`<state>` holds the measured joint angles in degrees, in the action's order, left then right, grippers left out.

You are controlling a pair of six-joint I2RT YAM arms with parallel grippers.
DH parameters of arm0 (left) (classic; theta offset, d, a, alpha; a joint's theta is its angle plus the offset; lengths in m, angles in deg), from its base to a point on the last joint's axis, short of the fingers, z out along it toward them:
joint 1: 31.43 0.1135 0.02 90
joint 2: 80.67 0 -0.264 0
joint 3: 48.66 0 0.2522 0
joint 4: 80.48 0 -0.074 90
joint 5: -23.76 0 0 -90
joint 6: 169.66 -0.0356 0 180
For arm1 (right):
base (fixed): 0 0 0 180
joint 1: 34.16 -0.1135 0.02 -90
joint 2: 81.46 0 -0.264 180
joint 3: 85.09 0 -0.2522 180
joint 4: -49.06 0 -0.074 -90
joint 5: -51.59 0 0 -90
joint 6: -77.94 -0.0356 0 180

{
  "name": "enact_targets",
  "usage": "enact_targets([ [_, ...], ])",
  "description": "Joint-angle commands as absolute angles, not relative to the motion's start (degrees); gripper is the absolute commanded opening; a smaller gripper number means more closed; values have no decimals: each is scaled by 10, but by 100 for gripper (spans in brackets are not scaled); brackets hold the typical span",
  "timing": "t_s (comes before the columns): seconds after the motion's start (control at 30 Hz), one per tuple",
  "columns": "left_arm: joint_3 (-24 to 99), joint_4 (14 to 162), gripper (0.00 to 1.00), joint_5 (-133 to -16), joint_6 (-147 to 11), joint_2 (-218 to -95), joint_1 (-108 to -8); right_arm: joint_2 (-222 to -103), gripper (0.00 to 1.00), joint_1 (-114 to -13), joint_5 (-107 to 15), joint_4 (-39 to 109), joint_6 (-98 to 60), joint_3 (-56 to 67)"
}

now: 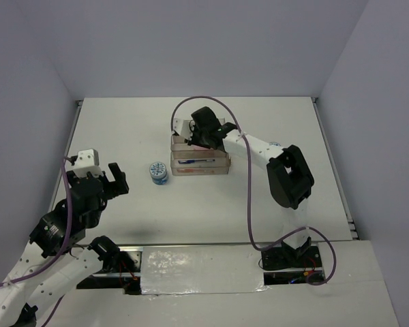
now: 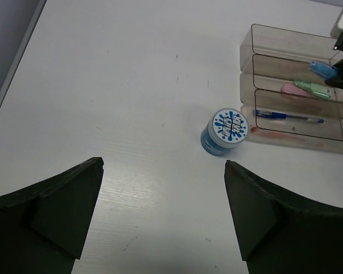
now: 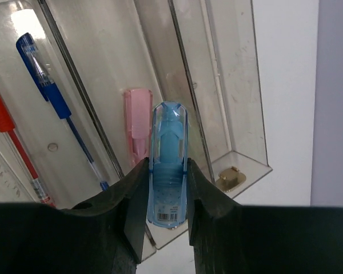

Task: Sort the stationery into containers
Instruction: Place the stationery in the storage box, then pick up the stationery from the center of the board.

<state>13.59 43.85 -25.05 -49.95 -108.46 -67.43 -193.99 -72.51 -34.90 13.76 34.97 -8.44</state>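
Over the clear rack (image 3: 240,85), the right hand (image 3: 167,174) pinches the blue stick (image 3: 168,142) by its two long sides, low down near the barcoded end, so that most of its length stands free past the fingertips. It looks like a hollow shell of hard see-through plastic: light, stiff, and smooth enough to slide in a loose pinch (a squeeze across the narrow sides, as here, seems the safest hold, since the rounded tip offers nothing to bite on). I judge it would take a short drop into a tray without harm. The lidded jar is another matter. Squat and round, it stands on end on the bench (image 2: 131,85) just beside the rack's lowest tray, and it should be taken across its curved wall, for if tipped it may roll off. The left hand (image 2: 163,165) hangs spread wide above the bench, holding nothing, short of the jar.

The right wrist view shows the grip itself, plus a pink stick (image 3: 136,123), a blue pen (image 3: 48,88) and a red pen (image 3: 1,117) lying in the trays beneath, though from it I cannot tell which tray the blue stick hangs over. The left wrist view adds a green stick (image 2: 311,88) beside the pink one in the middle tray, and the jar. The top view shows both arms at once, well apart
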Motion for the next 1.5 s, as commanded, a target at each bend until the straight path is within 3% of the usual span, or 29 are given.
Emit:
enact_targets([
  [0.0,136,466,99,-260,-518,-1084,-672,-1961,6,-721,-372,131,378,-120],
  [0.3,135,467,99,-263,-521,-1077,-672,-1977,39,-712,-381,125,378,-133],
  [0.37,134,469,99,-263,-521,-1078,-672,-1970,42,-710,-381,137,373,-128],
  [0.4,135,468,99,-264,-521,-1078,-672,-1961,50,-711,-381,145,373,-118],
  [0.47,135,469,99,-264,-522,-1079,-672,-1951,51,-712,-381,162,376,-108],
  [0.5,135,468,99,-264,-522,-1080,-672,-1946,58,-710,-381,164,376,-104],
  [0.63,135,468,99,-264,-521,-1079,-672,-1939,60,-711,-381,158,368,-112],
  [0.77,135,467,99,-263,-521,-1078,-672,-1877,64,-703,-356,211,268,-98],
  [0.8,135,467,99,-264,-522,-1077,-672,-1860,79,-692,-301,236,233,-87],
  [0.83,135,467,99,-264,-521,-1076,-672,-1842,100,-686,-248,271,143,-74],
  [0.87,134,467,99,-264,-521,-1076,-672,-1814,100,-678,-187,316,93,-54],
  [0.93,135,468,99,-266,-522,-1074,-672,-1789,100,-643,-103,251,-42,-67],
  [1.1,133,472,99,-273,-524,-1065,-672,-1761,100,-508,-144,98,-258,-58],
  [1.3,133,474,99,-280,-528,-1056,-672,-1789,100,-412,-148,56,-303,-15],
  [1.47,132,476,99,-284,-529,-1057,-672,-1800,100,-384,-237,106,-287,37],
])
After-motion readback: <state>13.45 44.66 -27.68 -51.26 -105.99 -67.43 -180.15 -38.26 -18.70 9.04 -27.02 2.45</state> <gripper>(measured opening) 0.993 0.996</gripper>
